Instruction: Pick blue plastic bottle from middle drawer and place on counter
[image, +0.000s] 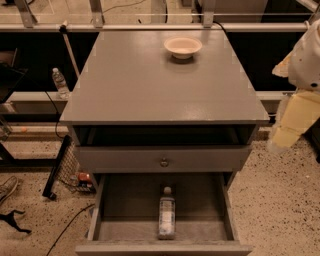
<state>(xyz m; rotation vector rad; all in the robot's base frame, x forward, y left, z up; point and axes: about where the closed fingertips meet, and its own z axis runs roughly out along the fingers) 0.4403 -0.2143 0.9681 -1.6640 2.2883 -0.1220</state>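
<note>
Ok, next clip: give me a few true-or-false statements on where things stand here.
1. The blue bottle lies in the open drawer. True.
2. The bowl sits in that drawer. False: it is on the counter, near the back.
3. The gripper holds the blue bottle. False: it hangs to the right of the cabinet, apart from the bottle.
4. A water bottle stands left of the cabinet. True.
5. The blue bottle's cap points toward the drawer's front. False: it points toward the back.
</note>
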